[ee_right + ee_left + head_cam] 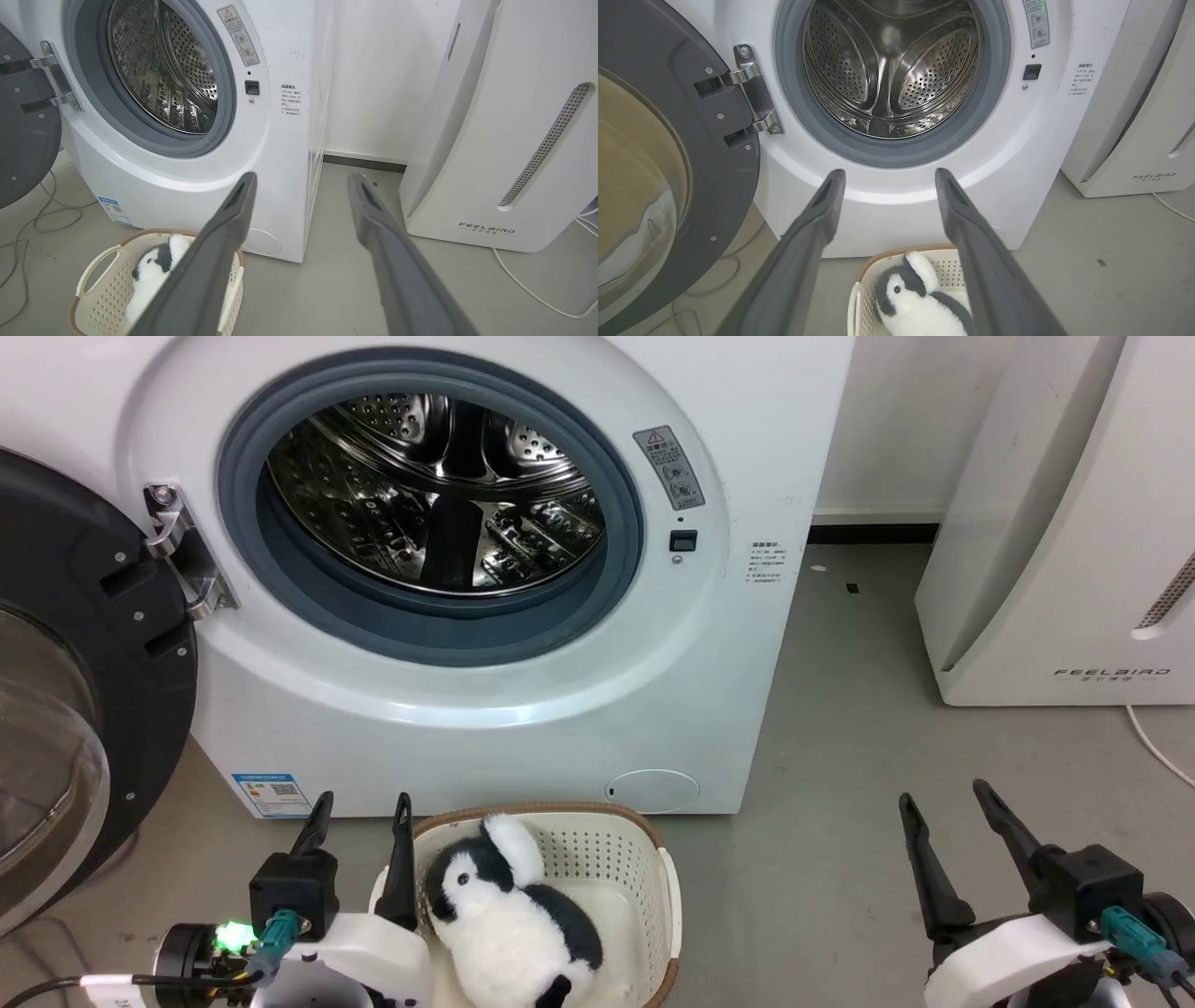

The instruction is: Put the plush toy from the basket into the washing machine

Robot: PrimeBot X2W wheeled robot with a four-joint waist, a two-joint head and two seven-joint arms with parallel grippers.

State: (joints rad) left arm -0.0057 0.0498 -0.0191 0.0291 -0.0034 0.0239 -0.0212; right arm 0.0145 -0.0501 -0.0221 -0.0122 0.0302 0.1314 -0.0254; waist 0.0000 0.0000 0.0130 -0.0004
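The black-and-white plush toy (509, 919) lies in the cream basket (616, 859) on the floor before the washing machine (467, 709). The washer's door (65, 691) is swung open to the left, baring the steel drum (434, 495). My left gripper (362, 803) is open, just left of the basket's rim, nothing between its fingers. My right gripper (943, 795) is open over bare floor, well right of the basket. The left wrist view has the toy (910, 298) in the basket (859, 298) below its fingers and the drum (892, 65) ahead. The right wrist view shows toy (152, 275) and basket (100, 289) at lower left.
A white FEELBIRD appliance (1064, 541) stands to the right of the washer, with a white cable (1158, 747) on the floor beside it. Grey cables (51, 214) lie on the floor left of the washer, under the open door. Grey floor (840, 728) lies between washer and appliance.
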